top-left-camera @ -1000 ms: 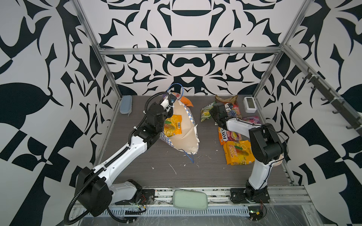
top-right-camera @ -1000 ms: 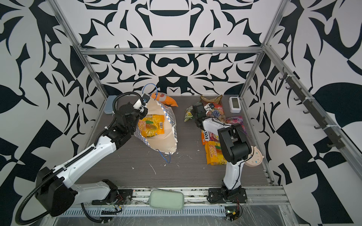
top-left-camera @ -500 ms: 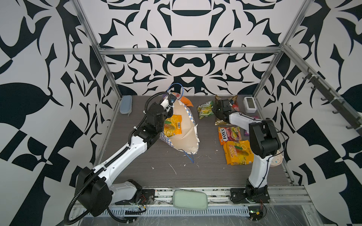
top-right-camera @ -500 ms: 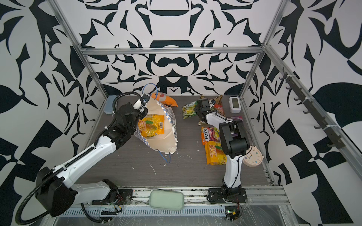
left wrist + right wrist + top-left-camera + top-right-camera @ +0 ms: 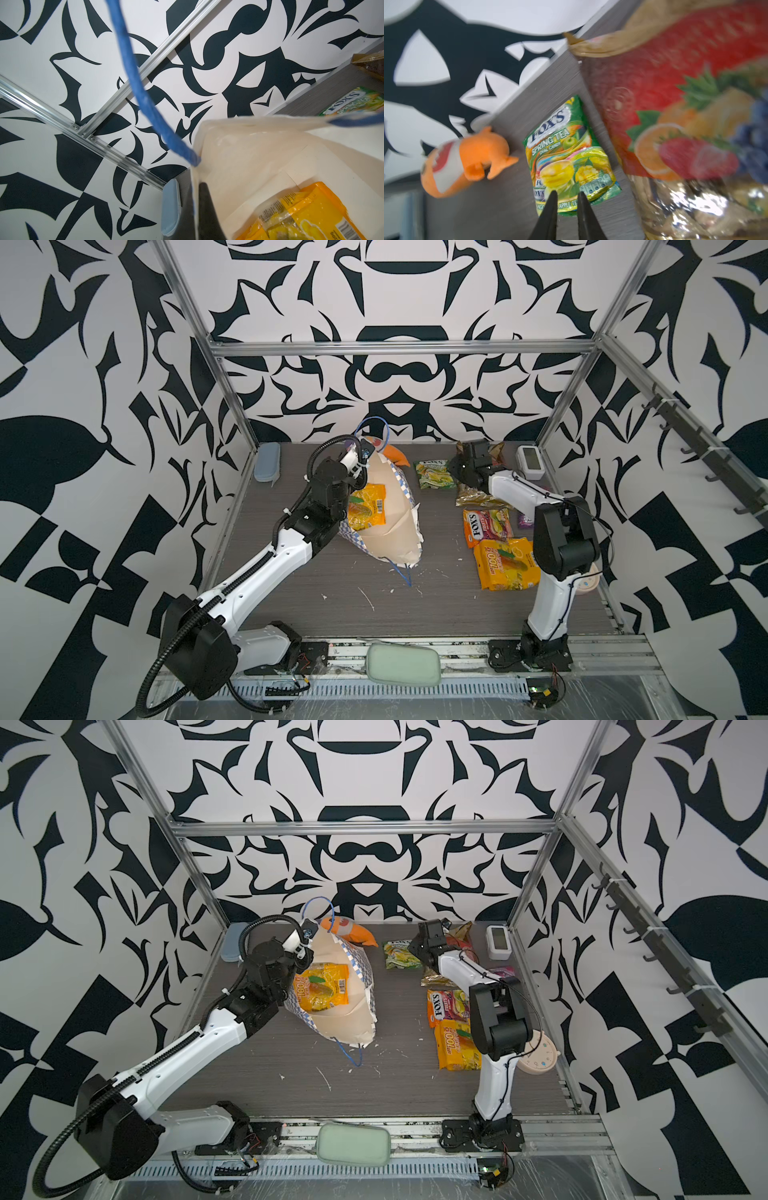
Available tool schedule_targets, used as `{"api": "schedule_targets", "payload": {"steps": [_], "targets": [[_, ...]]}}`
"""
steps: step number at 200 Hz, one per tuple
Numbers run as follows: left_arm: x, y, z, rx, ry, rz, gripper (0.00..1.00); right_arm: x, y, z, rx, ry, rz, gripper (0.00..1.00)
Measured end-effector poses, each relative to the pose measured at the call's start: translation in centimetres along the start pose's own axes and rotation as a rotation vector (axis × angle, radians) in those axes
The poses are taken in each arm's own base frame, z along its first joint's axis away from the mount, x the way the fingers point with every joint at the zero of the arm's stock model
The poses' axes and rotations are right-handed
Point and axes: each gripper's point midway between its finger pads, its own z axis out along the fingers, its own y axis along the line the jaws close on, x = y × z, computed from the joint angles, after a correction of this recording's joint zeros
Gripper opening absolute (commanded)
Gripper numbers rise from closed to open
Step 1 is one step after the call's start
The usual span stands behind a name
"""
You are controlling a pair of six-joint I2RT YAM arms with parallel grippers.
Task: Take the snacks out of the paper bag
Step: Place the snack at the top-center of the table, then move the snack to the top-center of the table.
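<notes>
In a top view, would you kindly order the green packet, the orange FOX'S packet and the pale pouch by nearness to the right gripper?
From the right gripper:
1. Green packet, just ahead of it.
2. Orange FOX'S packet, right side, mid-table.
3. Pale pouch, far front.

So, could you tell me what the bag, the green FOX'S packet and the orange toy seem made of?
Paper bag: matte cream paper, torn ragged rim. Green FOX'S packet: glossy plastic film, likely, with glare and wrinkles. Orange toy: soft, fuzzy plush fabric.

A packet (image 5: pixel 366 510) lies in the paper bag (image 5: pixel 395 539), the other snacks (image 5: pixel 486 524) on the table (image 5: pixel 415 614) to its right
</notes>
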Motion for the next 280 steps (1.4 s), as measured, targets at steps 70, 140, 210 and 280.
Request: {"api": "schedule_targets", "payload": {"steps": [70, 140, 210, 280], "targets": [[0.1, -0.1, 0.0, 0.005, 0.002, -0.012, 0.00, 4.6, 5.8, 5.2, 0.056, 0.140, -0.427, 0.66], [0.3, -0.3, -0.1, 0.015, 0.010, -0.015, 0.00, 6.1, 0.9, 8.0, 0.243, 0.193, -0.536, 0.70], [0.2, -0.3, -0.1, 0.019, 0.007, -0.020, 0.00, 4.6, 0.5, 9.9, 0.304, 0.122, -0.564, 0.68], [0.2, -0.3, -0.1, 0.020, 0.008, -0.020, 0.00, 5.0, -0.3, 10.2, 0.319, 0.122, -0.484, 0.62]]}}
